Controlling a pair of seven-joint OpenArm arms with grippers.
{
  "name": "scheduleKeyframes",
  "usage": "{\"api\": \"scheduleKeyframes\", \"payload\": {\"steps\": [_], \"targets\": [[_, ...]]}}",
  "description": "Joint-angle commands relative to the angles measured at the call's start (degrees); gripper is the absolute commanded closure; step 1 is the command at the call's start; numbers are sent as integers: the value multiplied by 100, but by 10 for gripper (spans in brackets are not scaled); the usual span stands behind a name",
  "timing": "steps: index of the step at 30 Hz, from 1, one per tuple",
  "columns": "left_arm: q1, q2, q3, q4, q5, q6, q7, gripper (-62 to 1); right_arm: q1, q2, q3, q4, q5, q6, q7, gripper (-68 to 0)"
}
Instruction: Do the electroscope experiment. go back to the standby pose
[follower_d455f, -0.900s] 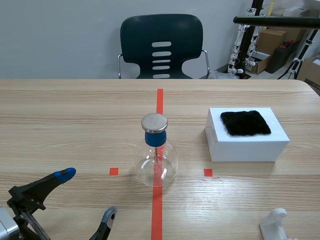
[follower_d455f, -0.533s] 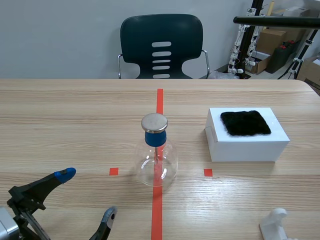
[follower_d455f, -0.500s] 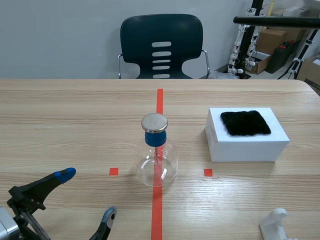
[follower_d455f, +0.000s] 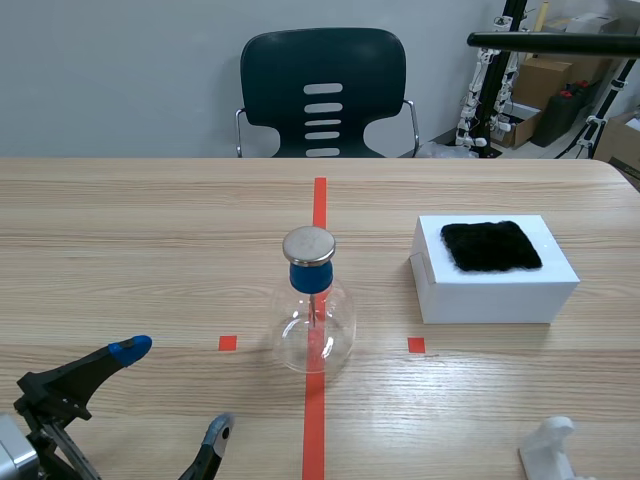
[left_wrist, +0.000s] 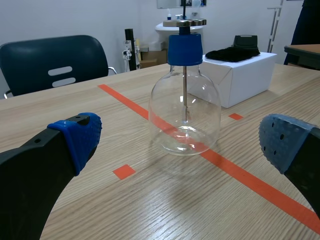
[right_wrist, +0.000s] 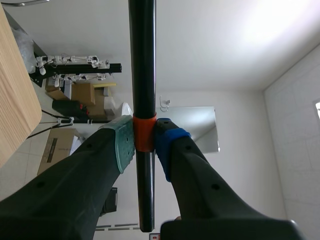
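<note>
The electroscope, a clear glass flask (follower_d455f: 314, 325) with a blue stopper and a round metal disc (follower_d455f: 308, 243) on top, stands on the red centre line. In the left wrist view the flask (left_wrist: 185, 115) is ahead of my left gripper (left_wrist: 180, 142), apart from its wide-spread blue pads. That left gripper (follower_d455f: 175, 390) is open low at the near left of the table. My right gripper (right_wrist: 144, 145) is shut on a black rod (right_wrist: 142, 60) at its orange band, held level. A black rod (follower_d455f: 560, 42) crosses the scene's far right.
A white box (follower_d455f: 495, 285) with a black cloth (follower_d455f: 490, 246) on top sits right of the flask. A white plastic piece (follower_d455f: 548, 450) lies at the near right edge. A dark chair (follower_d455f: 322, 90) stands behind the table's far edge.
</note>
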Motion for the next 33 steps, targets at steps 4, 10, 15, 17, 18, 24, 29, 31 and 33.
{"api": "scheduleKeyframes", "payload": {"steps": [4,10,15,17,18,24,29,31,33], "targets": [[15,-2,-15,81,-22,-11,-120,-623,-199,26,15,238,22,-262,-114,-11],[15,-2,-15,81,-22,-11,-120,-623,-435,-538,13,564,-295,-481,-103,-11],[15,-2,-15,81,-22,-11,-120,-623,-743,-1176,13,859,-734,-522,118,-11],[15,-2,-15,81,-22,-11,-122,-623,-841,-1502,13,938,-984,-522,260,-11],[15,-2,-15,81,-22,-11,-120,-623,-876,-1661,13,962,-1110,-527,337,-11],[15,-2,-15,81,-22,-11,-120,-623,-925,-2721,11,1049,-1827,-636,870,-11],[15,-2,-15,81,-22,-11,-125,-623,-1152,-3423,11,1049,-2094,-979,1521,-11],[15,-2,-15,81,-22,-11,-146,-623,-1311,-3652,11,1049,-2157,-1067,1790,-11],[15,-2,-15,81,-22,-11,-157,-623,-1471,-3847,11,1049,-2175,-1189,2017,-11]]}}
